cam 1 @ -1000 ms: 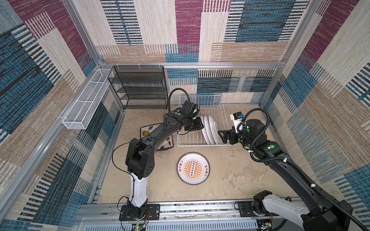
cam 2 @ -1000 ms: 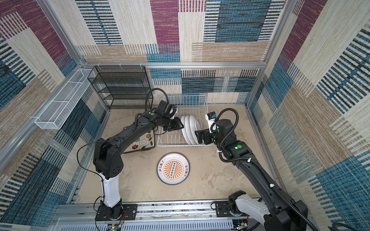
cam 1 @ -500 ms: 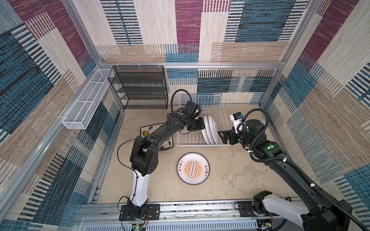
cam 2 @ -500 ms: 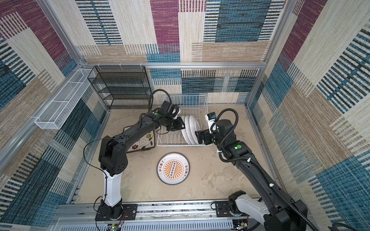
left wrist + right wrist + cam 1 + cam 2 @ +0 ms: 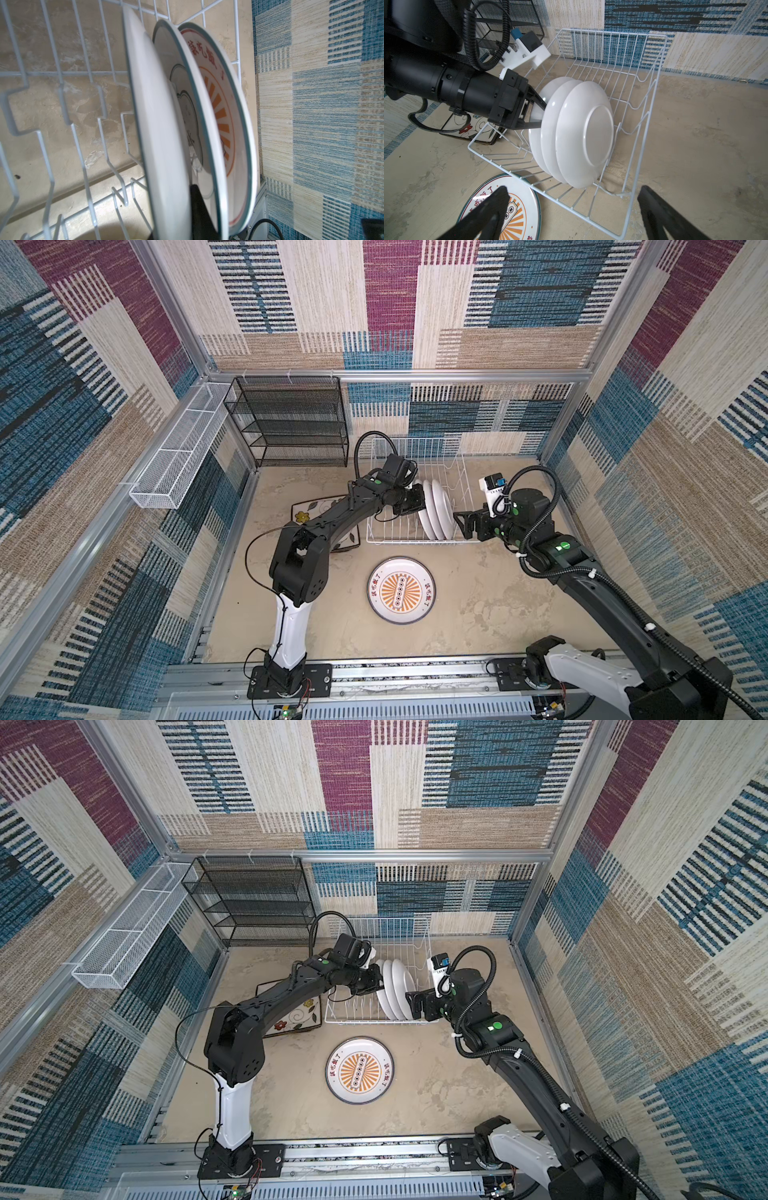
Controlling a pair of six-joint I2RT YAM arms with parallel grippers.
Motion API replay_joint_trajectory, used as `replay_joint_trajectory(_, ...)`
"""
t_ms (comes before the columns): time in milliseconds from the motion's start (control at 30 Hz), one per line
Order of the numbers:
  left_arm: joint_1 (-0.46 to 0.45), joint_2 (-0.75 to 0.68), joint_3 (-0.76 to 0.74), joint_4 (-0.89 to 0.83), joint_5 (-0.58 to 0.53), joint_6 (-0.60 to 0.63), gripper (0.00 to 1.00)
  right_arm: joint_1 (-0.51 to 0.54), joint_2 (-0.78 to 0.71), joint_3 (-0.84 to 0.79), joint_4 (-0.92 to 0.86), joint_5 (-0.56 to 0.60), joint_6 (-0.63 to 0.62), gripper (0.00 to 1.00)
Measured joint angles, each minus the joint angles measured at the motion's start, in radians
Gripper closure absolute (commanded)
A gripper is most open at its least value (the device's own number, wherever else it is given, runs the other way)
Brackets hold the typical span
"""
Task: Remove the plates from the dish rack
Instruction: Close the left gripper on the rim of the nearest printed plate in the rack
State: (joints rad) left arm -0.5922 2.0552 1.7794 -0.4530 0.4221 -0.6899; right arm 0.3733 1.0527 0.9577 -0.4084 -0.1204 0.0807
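We see three round white plates [image 5: 435, 510] standing on edge, close together, toward the right end of the white wire dish rack [image 5: 390, 531], plain backs facing the right gripper [image 5: 575, 207], which gapes wide and empty just outside that end. The left gripper [image 5: 543, 116] is clamped on the rim of the leftmost plate [image 5: 534, 137], whose face looks too blurred to read. An orange-sunburst plate [image 5: 401, 593] lies face up on the table [image 5: 498, 605] before the rack's front edge, and a square floral plate [image 5: 295, 1017] lies beside its left end.
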Motion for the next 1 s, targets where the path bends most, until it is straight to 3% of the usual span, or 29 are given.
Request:
replay_joint_trajectory(67,-0.005,0.0,-0.003,0.023,0.006,-0.007,1.0,0.0,0.002,0.0,0.0,0.0,0.0,0.01)
replay_joint_trajectory(533,-0.013,-0.005,-0.039,0.098,-0.019,-0.1,1.0,-0.006,-0.004,0.0,0.0,0.0,-0.023,0.01)
replay_joint_trajectory(1000,-0.013,0.023,0.045,0.028,-0.014,-0.098,1.0,-0.009,-0.024,0.01,-0.001,0.0,-0.026,0.01)
